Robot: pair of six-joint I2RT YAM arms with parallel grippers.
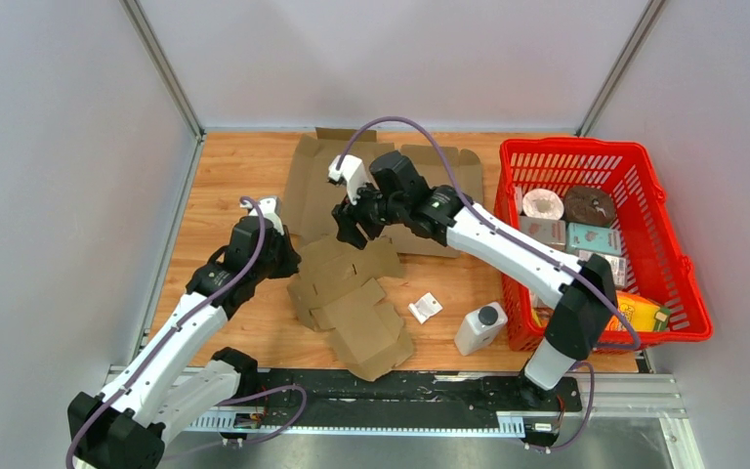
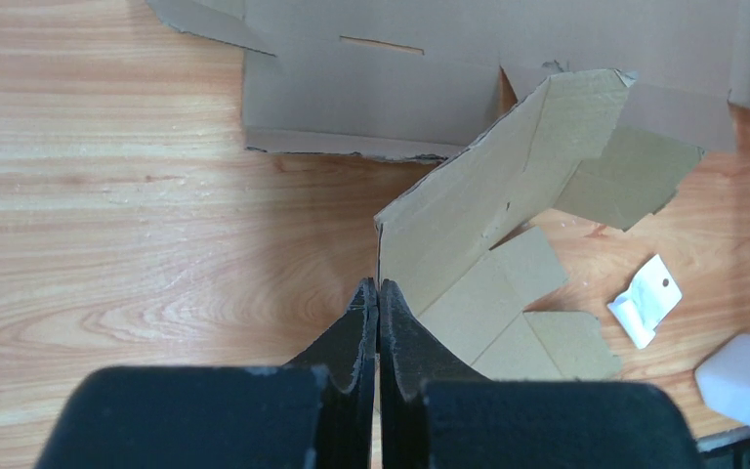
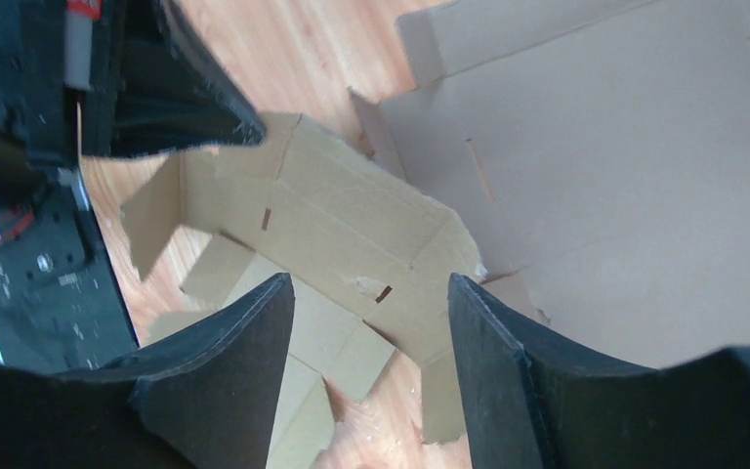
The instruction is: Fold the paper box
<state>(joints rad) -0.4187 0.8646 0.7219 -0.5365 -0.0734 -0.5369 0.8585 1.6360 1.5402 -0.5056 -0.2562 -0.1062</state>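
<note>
A small unfolded brown paper box [image 1: 352, 298] lies on the wooden table in front of the arms. My left gripper [image 1: 288, 264] is shut on its left side panel, which stands up on edge in the left wrist view [image 2: 479, 210]. My right gripper [image 1: 347, 227] is open and empty, hovering above the box's far end; its fingers [image 3: 244, 332] frame the creased panels [image 3: 352, 225] below. A second, larger flat cardboard sheet [image 1: 391, 186] lies behind.
A red basket [image 1: 664, 244] with several packaged items stands at the right. A white bottle [image 1: 479, 327] with a black cap lies near the basket's front. A small white packet [image 1: 426, 308] lies beside the box.
</note>
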